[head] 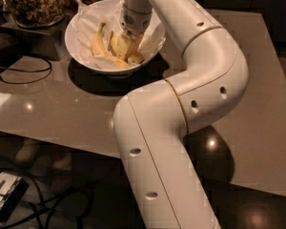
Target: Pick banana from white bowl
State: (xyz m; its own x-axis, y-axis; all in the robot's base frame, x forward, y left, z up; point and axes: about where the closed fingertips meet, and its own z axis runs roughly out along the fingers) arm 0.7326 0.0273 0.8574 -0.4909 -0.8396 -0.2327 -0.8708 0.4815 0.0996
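My gripper (129,38) sits low in the white bowl (77,26), toward its 3 o'clock side, in view below my own wrist, and it covers part of the banana (118,45). At 11 o'clock the nut jar (34,4) runs off the top edge.

The white arm (157,142) stood up from the near edge and folded at a thick elbow (214,75) on the right, then stretched left toward the far edge. Its wrist (136,11) pointed steeply down, with the gripper (130,36) low beneath it just left of centre.
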